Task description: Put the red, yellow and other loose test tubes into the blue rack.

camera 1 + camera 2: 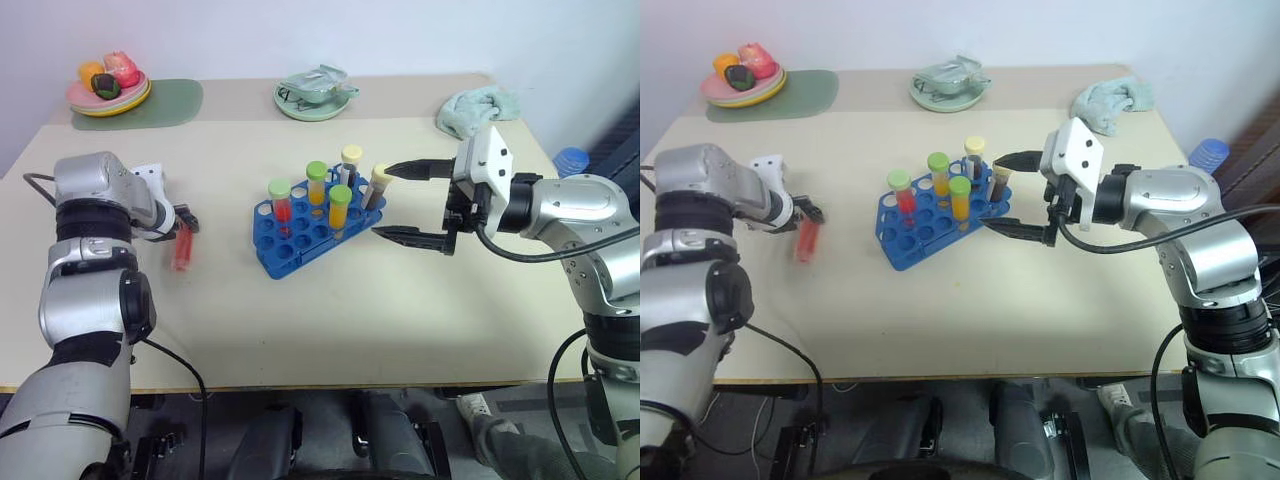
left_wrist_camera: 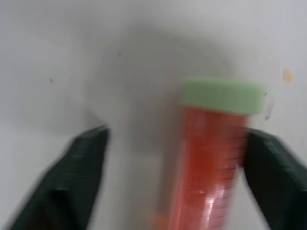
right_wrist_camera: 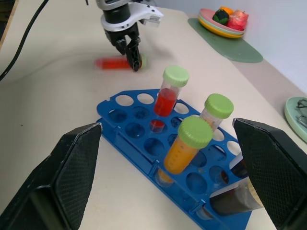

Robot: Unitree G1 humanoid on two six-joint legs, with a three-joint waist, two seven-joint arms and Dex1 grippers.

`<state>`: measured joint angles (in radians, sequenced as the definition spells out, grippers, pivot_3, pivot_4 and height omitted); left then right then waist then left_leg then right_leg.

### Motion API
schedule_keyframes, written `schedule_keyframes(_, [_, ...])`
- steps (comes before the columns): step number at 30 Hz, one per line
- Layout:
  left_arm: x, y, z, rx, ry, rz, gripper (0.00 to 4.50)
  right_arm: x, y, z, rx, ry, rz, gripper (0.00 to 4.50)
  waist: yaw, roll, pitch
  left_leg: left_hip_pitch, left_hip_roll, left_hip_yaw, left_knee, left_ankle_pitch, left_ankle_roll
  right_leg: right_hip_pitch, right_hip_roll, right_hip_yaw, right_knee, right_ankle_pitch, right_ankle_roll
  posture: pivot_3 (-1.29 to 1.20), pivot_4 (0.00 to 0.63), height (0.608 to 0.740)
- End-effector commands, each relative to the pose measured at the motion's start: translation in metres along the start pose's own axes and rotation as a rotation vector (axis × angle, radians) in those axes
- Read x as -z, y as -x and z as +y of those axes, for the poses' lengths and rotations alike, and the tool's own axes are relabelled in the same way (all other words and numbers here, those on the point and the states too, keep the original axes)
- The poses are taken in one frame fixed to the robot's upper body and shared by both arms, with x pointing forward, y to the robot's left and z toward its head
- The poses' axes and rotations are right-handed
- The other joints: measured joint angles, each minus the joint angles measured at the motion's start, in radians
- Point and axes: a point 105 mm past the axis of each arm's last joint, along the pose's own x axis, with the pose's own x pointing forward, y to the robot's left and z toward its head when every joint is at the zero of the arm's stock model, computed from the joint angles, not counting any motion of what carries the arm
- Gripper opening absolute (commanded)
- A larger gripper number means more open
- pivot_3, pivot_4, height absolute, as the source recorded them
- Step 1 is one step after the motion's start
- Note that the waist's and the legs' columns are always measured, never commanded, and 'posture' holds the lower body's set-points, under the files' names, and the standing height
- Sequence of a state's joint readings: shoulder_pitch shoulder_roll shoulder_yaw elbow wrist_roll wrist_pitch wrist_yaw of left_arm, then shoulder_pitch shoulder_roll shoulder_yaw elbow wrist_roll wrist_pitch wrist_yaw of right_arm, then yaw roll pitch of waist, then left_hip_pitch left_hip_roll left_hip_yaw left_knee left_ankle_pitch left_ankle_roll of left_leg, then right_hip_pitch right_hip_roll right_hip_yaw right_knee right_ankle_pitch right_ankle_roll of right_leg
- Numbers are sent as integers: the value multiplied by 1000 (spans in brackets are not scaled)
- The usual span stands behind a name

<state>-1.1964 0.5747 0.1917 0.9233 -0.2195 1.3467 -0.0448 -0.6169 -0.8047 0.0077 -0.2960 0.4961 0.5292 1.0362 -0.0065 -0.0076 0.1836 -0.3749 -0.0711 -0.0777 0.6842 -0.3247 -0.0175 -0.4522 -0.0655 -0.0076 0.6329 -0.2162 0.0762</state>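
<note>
A loose test tube of red liquid with a green cap (image 1: pixel 181 248) lies flat on the table to the left of the blue rack (image 1: pixel 300 240). My left gripper (image 2: pixel 175 139) points down over it, open. Its fingers straddle the tube (image 2: pixel 211 158), which lies against one finger (image 2: pixel 273 172) and clear of the other. The rack holds a red tube (image 1: pixel 281 202), a yellow-orange one (image 1: pixel 339 208), another green-capped one (image 1: pixel 316 182), a grey one with a pale yellow cap (image 1: pixel 351 160) and a brown one with a cream cap (image 1: pixel 377 185). My right gripper (image 1: pixel 381 201) hovers open at the rack's right end, by the brown tube.
A plate of toy fruit (image 1: pixel 108 92) sits on a green mat (image 1: pixel 165 104) at the back left. A pale green dish (image 1: pixel 315 97) stands at the back middle and a crumpled cloth (image 1: pixel 478 108) at the back right. Bare tabletop lies in front of the rack.
</note>
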Motion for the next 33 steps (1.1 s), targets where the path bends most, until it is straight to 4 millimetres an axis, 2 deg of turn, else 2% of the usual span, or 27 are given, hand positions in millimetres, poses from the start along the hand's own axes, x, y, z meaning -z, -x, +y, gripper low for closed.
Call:
schedule_keyframes(1, [3, -1, 3, -11, -5, 28, 1650, -11, 6, 0, 17, 40, -16, 4500, -1, 0, 0, 0, 0, 0, 0, 0, 0, 0, 0, 0, 0, 0, 0, 0, 150, 740])
schedule_keyframes(2, [5, -2, 3, -10, -5, 36, 1206, -10, 6, 0, 17, 39, -15, 4500, -1, 0, 0, 0, 0, 0, 0, 0, 0, 0, 0, 0, 0, 0, 0, 0, 150, 740])
schedule_keyframes(5, [8, 1, 3, 13, 4, 53, 1206, -9, 5, 1, 15, 36, -14, 4500, -2, 0, 0, 0, 0, 0, 0, 0, 0, 0, 0, 0, 0, 0, 0, 0, 150, 740])
schedule_keyframes(7, [9, 11, 0, 87, -9, 22, 1206, -8, 4, 2, 12, 33, -16, 4500, -5, 0, 0, 0, 0, 0, 0, 0, 0, 0, 0, 0, 0, 0, 0, 0, 150, 740])
schedule_keyframes(10, [4, 33, -10, 231, -74, -188, 1206, -7, 3, 1, 18, 27, -24, 4500, -10, 0, 0, 0, 0, 0, -1, 0, 1, -2, 0, 2, 1, 0, 0, 0, 150, 740])
schedule_keyframes(12, [21, 54, -22, 426, -121, -271, 1206, -6, 2, 1, 24, 19, -31, 4500, -8, 0, 0, -3, 0, 0, 0, 0, 0, -6, 0, 3, 1, 0, 0, 0, 150, 740])
schedule_keyframes(13, [30, 68, -33, 575, -157, -335, 1206, -5, 2, 2, 27, 15, -36, 4500, -6, 0, 0, -5, 0, 0, 0, 0, 0, -8, 0, 3, 2, 0, 0, 0, 150, 740])
schedule_keyframes(14, [36, 91, -49, 789, -210, -469, 1206, -4, 1, 2, 33, 8, -42, 4500, -6, 0, 0, -5, 0, 0, 0, 0, 0, -8, 0, 3, 2, 0, 0, 0, 150, 740])
schedule_keyframes(15, [39, 104, -47, 793, -296, -595, 1206, -4, 1, 2, 38, 2, -48, 4500, -6, 0, 0, -5, 0, 0, 0, 0, 0, -8, 0, 3, 1, 0, 0, 0, 150, 740])
schedule_keyframes(16, [51, 108, -47, 839, -327, -590, 1206, -4, 1, 3, 43, -4, -53, 4500, -4, 0, 0, -5, 0, 0, 0, 0, 0, -8, 0, 3, 1, 0, -1, 0, 150, 740])
schedule_keyframes(19, [76, 113, -50, 916, -398, -549, 1206, -2, 0, 5, 53, -11, -59, 4500, 5, 0, 0, -5, 1, 0, 1, 0, 0, -7, 0, 3, 1, 1, -2, 0, 150, 740])
schedule_keyframes(22, [61, 126, -56, 977, -379, -780, 1206, 0, -1, 8, 72, -25, -64, 4500, 19, 0, 0, 0, 1, 0, 1, 1, -1, -1, 0, 3, 0, 2, -3, 0, 150, 740])
schedule_keyframes(25, [59, 134, -77, 1076, -451, -903, 1206, 0, -1, 11, 95, -38, -73, 4500, 20, 0, 0, 3, 1, -1, 1, 1, 0, 4, 1, 2, -3, 2, -4, 0, 150, 740])
schedule_keyframes(29, [53, 129, -123, 1145, -536, -1061, 1206, 6, 4, 18, 162, -53, -50, 4500, 28, -1, -1, 2, 0, -1, 1, 0, 2, 4, 1, 2, -4, 2, -3, 0, 150, 740])
schedule_keyframes(33, [49, 118, -143, 1177, -538, -1103, 1206, 7, 8, 23, 215, -66, -37, 4500, 17, -1, -1, 2, 1, 0, 1, -1, 2, 3, 1, 2, -4, 2, -3, 0, 150, 740])
